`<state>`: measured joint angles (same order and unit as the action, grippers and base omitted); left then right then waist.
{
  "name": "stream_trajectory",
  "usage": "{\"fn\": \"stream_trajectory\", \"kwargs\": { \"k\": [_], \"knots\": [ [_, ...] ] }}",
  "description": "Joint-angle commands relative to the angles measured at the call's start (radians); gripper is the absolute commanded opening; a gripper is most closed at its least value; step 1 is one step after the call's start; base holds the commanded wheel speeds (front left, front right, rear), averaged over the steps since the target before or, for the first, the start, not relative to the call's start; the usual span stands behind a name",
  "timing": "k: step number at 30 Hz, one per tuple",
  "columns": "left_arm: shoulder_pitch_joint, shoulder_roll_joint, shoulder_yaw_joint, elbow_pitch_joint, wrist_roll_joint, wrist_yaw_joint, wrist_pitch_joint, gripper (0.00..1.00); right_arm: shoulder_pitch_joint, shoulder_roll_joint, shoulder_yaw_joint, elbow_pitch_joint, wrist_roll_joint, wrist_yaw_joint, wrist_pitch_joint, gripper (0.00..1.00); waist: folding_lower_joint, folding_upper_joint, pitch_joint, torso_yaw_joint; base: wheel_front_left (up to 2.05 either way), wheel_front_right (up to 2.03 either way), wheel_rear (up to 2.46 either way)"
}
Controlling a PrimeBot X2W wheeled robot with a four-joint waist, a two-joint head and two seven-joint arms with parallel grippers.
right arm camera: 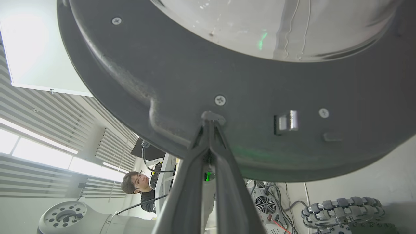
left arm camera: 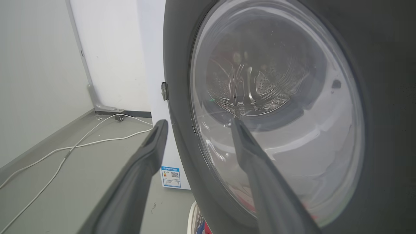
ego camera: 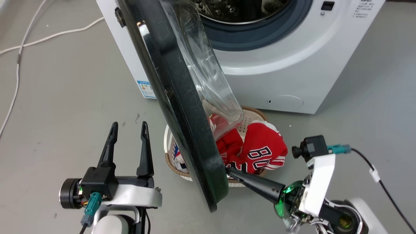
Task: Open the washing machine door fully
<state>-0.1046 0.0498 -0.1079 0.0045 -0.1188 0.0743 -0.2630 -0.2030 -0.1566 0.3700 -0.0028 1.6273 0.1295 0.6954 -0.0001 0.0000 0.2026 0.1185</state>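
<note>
Right pincer (ego camera: 228, 170), narrow, touches the door (ego camera: 178, 97) at lower centre; tips could slip off the smooth rim; left pincer (ego camera: 129, 125) wide, lower left.

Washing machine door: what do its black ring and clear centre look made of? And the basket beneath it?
The door ring is likely moulded plastic in satin black: it is scuffed, and screw heads are set into it. The clear bowl is probably thick glass, possibly plastic: it is glossy, with wavy reflections. The basket looks like white perforated plastic with a woven brown rim.
</note>
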Motion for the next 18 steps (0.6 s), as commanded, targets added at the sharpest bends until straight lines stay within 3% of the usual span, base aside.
{"fn": "stream_trajectory", "kwargs": {
  "k": [1,12,13,15,16,18],
  "knots": [
    [0.017,0.001,0.002,0.003,0.002,-0.001,-0.003,1.0,0.017,0.011,0.008,0.003,0.001,0.002,-0.001,0.0,0.0001,0.0,-0.009,0.001,0.0,0.0,0.0],
    [0.071,0.001,0.009,0.017,0.007,-0.002,-0.003,1.0,0.121,0.048,-0.08,-0.004,-0.005,0.002,-0.111,0.0,0.0001,0.0,-0.094,-0.006,0.0,0.0,0.0],
    [0.078,0.001,0.011,0.017,0.009,-0.003,-0.003,1.0,0.131,0.049,-0.099,-0.013,-0.011,0.002,-0.133,0.15,0.0001,0.0,-0.102,-0.006,0.0,0.0,0.0],
    [0.089,0.001,0.017,0.019,0.008,-0.004,-0.003,1.0,0.154,0.053,-0.134,-0.025,-0.021,0.002,-0.178,0.75,0.0001,0.0,-0.116,-0.01,0.0,0.0,0.0],
    [0.094,0.001,0.021,0.018,0.01,-0.005,-0.003,1.0,0.161,0.054,-0.154,-0.035,-0.03,0.002,-0.206,1.0,0.0001,0.0,-0.122,-0.012,0.0,0.0,0.0],
    [0.106,0.001,0.028,0.019,0.014,-0.006,-0.003,1.0,0.174,0.061,-0.186,-0.052,-0.045,0.002,-0.257,1.0,0.0001,0.0,-0.135,-0.019,0.0,0.0,0.0]
  ]
}}
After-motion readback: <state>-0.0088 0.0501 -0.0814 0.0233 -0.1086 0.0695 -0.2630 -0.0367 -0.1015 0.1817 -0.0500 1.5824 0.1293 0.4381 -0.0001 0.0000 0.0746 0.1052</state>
